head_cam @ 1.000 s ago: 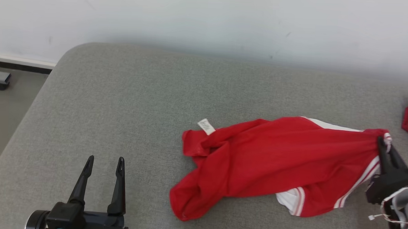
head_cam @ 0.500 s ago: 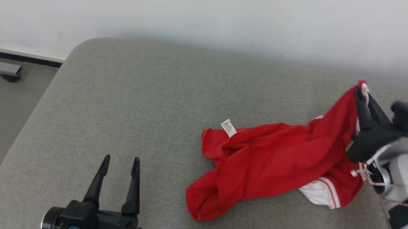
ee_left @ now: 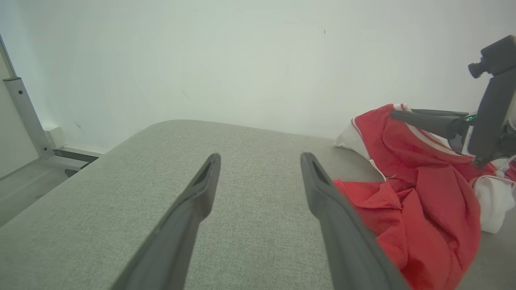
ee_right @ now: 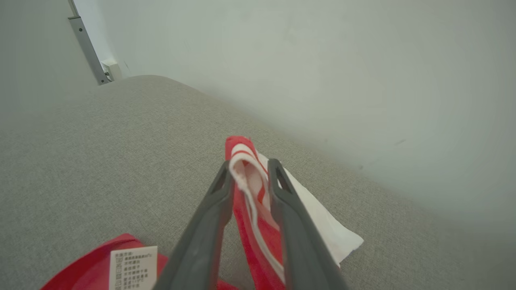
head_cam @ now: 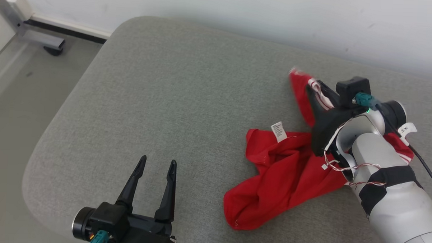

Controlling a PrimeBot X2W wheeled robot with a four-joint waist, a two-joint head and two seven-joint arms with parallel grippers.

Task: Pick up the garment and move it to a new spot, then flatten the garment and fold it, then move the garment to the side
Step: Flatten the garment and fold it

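Red garment (head_cam: pixel 289 174) more bunched, hem drawn back in right pincer (head_cam: pixel 313 86)

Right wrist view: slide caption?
Right claw pinches the red garment by its striped hem above the grey cushion; care label lower left.

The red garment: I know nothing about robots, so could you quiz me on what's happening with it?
1. True or false: the left fingers hold the red garment.
2. What sits between the right fingers? A) the garment's striped edge B) a towel C) nothing
3. Fill in: the garment lies on a ____ cushion.
Key: 1 false, they stand open and apart from it; 2 A; 3 grey.
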